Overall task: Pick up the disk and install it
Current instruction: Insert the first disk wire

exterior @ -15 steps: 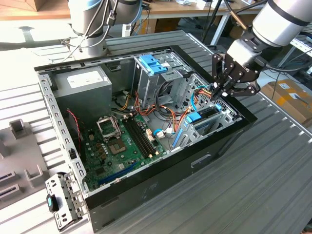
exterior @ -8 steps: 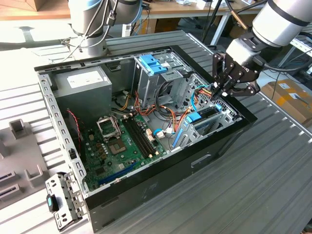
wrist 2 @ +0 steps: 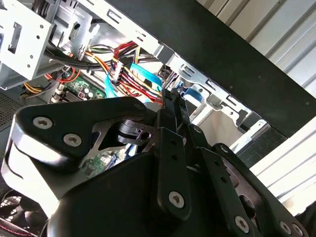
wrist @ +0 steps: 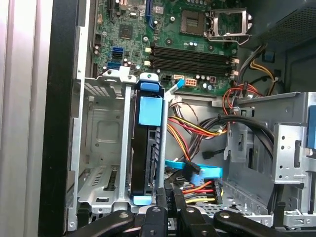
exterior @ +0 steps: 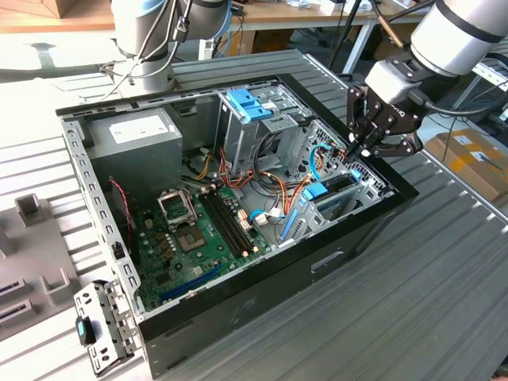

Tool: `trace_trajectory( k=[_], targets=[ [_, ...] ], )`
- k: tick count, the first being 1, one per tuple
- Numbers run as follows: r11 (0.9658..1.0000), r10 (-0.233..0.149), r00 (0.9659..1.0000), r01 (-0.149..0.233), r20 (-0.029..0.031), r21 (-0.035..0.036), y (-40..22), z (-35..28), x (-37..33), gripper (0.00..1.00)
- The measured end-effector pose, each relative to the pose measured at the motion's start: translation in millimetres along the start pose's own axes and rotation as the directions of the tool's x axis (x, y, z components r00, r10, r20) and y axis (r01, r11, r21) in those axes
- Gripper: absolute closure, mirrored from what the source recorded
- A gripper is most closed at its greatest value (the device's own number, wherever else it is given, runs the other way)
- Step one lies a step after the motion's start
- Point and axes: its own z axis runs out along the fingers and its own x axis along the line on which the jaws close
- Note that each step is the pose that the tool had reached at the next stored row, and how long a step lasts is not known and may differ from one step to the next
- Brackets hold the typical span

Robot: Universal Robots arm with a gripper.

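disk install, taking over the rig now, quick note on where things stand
Gripper: fingers nearly shut, most likely holding something, tips low at the drive cage on the exterior view's right side of the open case.
Disk: in the first wrist view it stands on edge in the cage slot, with blue carrier around it; the fingertips are right beside its near end.
Done: disk picked up and placed in the cage.
Left: whether it is fully seated cannot be told; the blue data cable lies loose beside it.
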Motion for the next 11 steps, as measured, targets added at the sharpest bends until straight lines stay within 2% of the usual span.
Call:
trace_trajectory(
  k=[7, 10, 11],
  targets=[
    [0.9982, 0.059, 0.9983, -0.059, 0.0007, 0.0081, 0.0, 0.0, -0.1, 0.83],
    [0.9922, 0.124, 0.9923, -0.124, 0.0021, 0.0168, 0.0, 0.1, -0.1, 0.83],
    [0.9914, 0.129, 0.9916, -0.129, 0.0022, 0.0175, 0.0, 0.1, 0.0, 0.83]
  ],
)
